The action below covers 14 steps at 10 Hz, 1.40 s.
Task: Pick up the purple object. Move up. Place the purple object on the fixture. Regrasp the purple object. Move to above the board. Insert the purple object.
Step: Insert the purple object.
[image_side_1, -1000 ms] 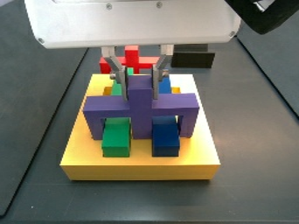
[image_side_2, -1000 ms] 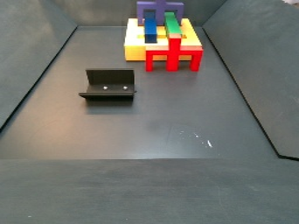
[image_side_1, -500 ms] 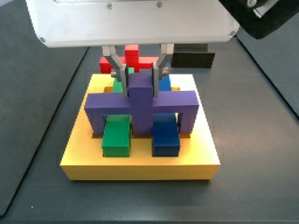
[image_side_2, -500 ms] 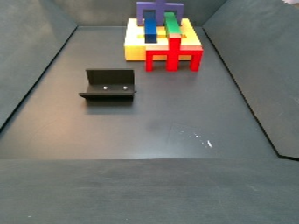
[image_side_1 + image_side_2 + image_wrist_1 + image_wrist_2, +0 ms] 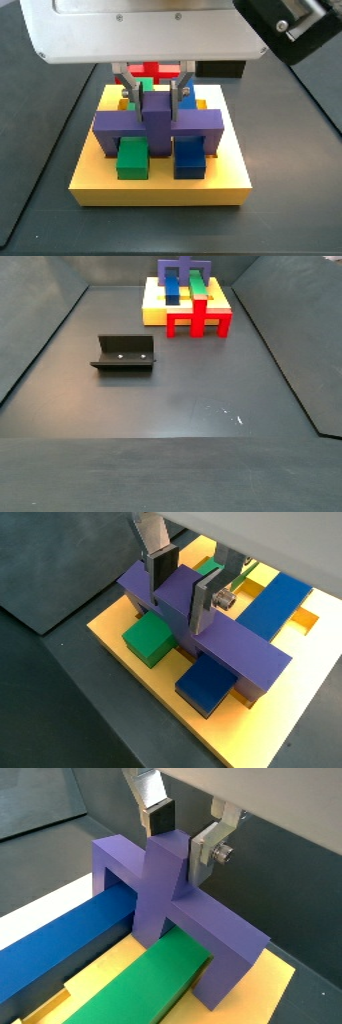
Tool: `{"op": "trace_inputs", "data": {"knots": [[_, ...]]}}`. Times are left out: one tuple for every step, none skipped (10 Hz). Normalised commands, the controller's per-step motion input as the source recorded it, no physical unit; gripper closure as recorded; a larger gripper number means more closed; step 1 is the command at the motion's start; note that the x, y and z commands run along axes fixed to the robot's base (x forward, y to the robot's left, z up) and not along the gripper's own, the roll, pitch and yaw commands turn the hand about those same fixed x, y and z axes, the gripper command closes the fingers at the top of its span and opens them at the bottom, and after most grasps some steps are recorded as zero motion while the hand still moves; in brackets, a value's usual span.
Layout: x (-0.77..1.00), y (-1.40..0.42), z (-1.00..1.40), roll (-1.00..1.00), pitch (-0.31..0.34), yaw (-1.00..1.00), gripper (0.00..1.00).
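The purple object (image 5: 120,125) sits on the yellow board (image 5: 160,188), its two legs down on the slab and its crossbar spanning a green and a blue block. My gripper (image 5: 158,103) hangs right over it, the fingers on either side of the top of the raised centre post. Both wrist views show the gripper (image 5: 179,607) (image 5: 182,855) closed on the purple object's centre post, so it is holding the object. The fixture (image 5: 124,354) stands alone on the dark floor, well away from the board (image 5: 156,311).
A green block (image 5: 132,155) and a blue block (image 5: 190,157) lie in the board's slots under the purple crossbar. A red cross-shaped block (image 5: 158,70) (image 5: 198,321) stands against the board's side. Raised dark walls line the floor on both sides.
The gripper has shifted a little and its fingers are still closed on the centre post. The purple object has stayed at about the same height on the board.
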Motion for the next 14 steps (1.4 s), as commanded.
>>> {"op": "trace_inputs", "data": {"knots": [[0.11, 0.08, 0.07, -0.16, 0.064, -0.12, 1.00], [0.11, 0.13, 0.13, -0.17, 0.044, -0.04, 1.00], [0.06, 0.16, 0.17, -0.27, 0.033, -0.04, 1.00], [0.05, 0.17, 0.18, -0.29, 0.050, -0.02, 1.00], [0.00, 0.17, 0.09, -0.29, 0.036, 0.00, 1.00], [0.00, 0.10, 0.02, -0.28, 0.017, 0.00, 1.00], [0.00, 0.07, 0.00, -0.26, 0.003, 0.00, 1.00], [0.00, 0.05, -0.01, -0.19, 0.000, 0.00, 1.00], [0.00, 0.01, 0.00, -0.06, 0.000, 0.00, 1.00], [0.00, 0.00, 0.00, -0.02, 0.000, -0.02, 1.00], [0.00, 0.00, 0.00, -0.26, 0.076, -0.04, 1.00], [0.00, 0.01, 0.00, -0.41, 0.119, -0.03, 1.00], [0.00, 0.02, 0.00, -0.42, 0.113, 0.00, 1.00], [0.00, 0.03, 0.00, -0.45, 0.131, 0.00, 1.00]]}}
